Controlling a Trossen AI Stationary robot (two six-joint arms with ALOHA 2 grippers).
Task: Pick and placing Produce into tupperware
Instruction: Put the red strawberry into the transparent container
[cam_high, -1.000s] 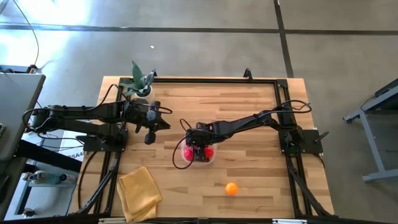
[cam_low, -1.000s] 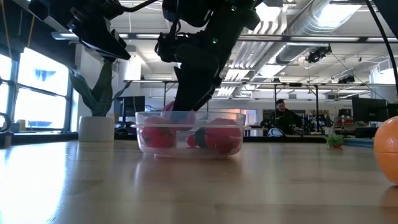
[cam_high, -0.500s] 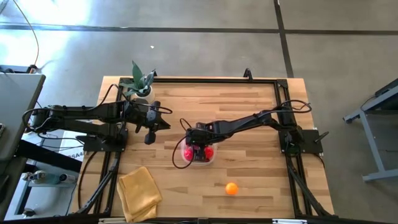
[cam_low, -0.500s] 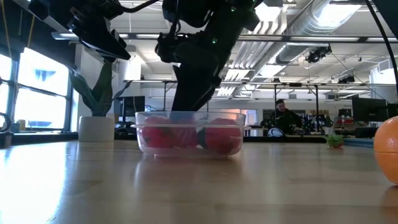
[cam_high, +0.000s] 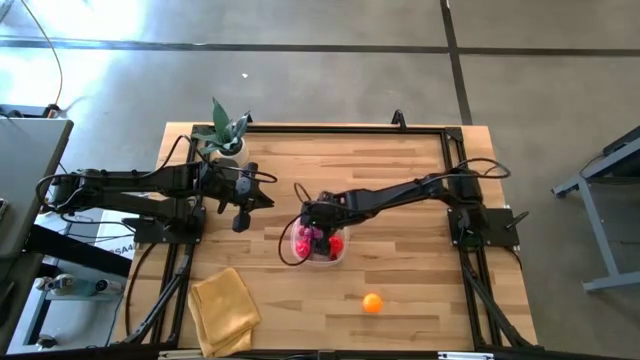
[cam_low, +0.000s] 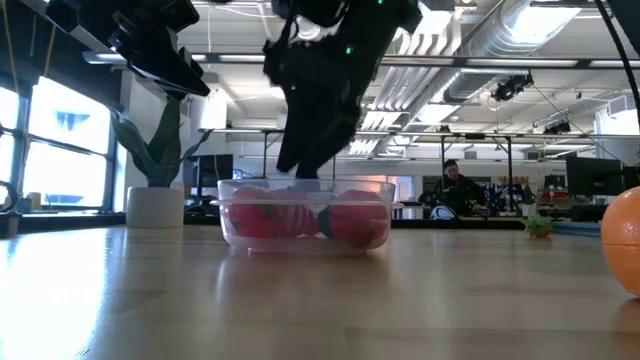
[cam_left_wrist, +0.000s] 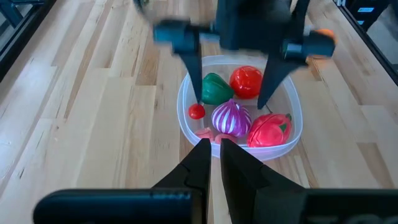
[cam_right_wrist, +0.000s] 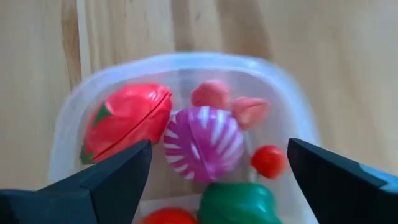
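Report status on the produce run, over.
Right gripper open above the tub, empty. Left gripper shut, waiting near the potted plant. Several pieces in the tub; orange piece still on the table. Nothing in the way.

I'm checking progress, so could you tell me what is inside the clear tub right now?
The tub holds a red strawberry-like piece, a magenta striped piece, a green piece, a small red ball, two pinkish bits and a red tomato-like piece. Anything beneath them is hidden.

High view: straight down over the whole table (cam_high: 400, 170). Low view: level at tabletop height. Both wrist views look closely down on the tupperware (cam_left_wrist: 292, 134), seen in all views.
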